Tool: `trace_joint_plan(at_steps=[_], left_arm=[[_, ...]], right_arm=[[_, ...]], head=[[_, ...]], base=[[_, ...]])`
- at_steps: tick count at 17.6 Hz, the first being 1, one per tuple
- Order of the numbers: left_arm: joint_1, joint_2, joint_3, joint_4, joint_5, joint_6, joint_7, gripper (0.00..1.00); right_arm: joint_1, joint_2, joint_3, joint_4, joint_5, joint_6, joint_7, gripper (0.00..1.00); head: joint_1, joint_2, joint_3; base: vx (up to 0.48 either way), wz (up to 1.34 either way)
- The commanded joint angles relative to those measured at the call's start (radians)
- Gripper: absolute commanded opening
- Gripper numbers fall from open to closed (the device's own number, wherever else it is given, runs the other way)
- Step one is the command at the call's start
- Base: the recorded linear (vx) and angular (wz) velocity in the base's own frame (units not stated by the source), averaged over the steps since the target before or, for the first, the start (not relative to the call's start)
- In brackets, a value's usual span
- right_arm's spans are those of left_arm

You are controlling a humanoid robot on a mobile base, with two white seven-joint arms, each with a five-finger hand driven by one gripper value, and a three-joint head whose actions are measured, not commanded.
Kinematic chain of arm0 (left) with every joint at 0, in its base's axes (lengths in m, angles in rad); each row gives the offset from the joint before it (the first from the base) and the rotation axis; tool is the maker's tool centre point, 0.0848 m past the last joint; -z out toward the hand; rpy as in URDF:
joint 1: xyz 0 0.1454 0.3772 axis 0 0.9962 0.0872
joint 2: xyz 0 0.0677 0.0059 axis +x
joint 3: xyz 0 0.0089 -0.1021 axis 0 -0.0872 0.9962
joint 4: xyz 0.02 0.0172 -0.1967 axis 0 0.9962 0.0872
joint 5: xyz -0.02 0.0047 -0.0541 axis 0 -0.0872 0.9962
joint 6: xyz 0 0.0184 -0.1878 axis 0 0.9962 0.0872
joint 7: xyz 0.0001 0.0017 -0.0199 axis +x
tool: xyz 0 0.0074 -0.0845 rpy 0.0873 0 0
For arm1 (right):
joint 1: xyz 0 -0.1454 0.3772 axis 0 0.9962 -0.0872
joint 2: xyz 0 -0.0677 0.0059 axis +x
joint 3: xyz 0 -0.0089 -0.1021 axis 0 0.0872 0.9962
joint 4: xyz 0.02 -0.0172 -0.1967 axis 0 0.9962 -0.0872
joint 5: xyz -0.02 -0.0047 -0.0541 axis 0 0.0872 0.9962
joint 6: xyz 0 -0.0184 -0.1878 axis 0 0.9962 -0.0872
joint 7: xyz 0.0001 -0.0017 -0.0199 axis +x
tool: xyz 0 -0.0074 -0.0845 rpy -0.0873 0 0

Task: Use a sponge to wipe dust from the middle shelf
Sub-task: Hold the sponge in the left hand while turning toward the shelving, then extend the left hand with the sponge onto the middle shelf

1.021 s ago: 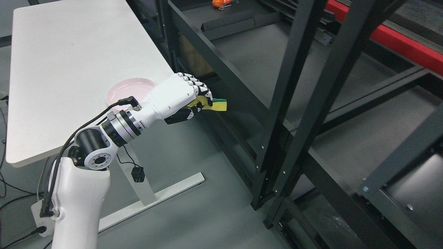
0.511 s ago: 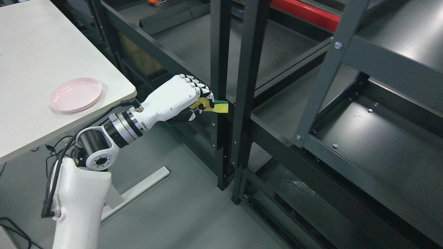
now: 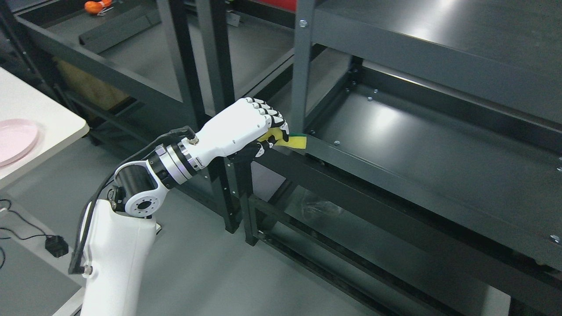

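left hand (image 3: 246, 127) is clenched around the sponge (image 3: 293, 141), fingers (image 3: 272, 115) curled over the top, thumb under; the yellow foam end with a thin green scrub layer sticks out past the knuckles. same grip as half a second ago, same arm pose. what changed is the view: the whole frame has swung, so that's the camera, not the objects. a second ago the sponge sat against the neighbouring rack's front rail, now its tip is right at the front left corner of the middle shelf (image 3: 439, 145), just beside the grey upright post (image 3: 300, 66), at the lip of the front rail; can't tell if it's touching the metal. hand shell is glossy white plastic with black segmented finger joints, ribbed metal wrist collar behind it, black cable looped off the forearm. shelf ahead of the hand is dark painted sheet metal, flat, glare patches, bolt heads at the corners; another dark deck above it. far behind the hand, at the left edge, white table (image 3: 39, 127) with a round pink plate (image 3: 13, 140), both cropped now. well beyond the hand, up left, a small orange object (image 3: 97, 6) on the neighbouring rack. floor is smooth grey.
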Motion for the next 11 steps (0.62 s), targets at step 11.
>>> trace_joint_plan(at_steps=[11], left_arm=[[-0.346,-0.036,-0.448,0.008,0.169,0.001,0.012,0.01]], right_arm=[[0.0,-0.017,0.0,-0.017,0.0,0.001,0.0,1.0]], head=[[0.0,0.0,0.0]], base=[[-0.11,-0.63]])
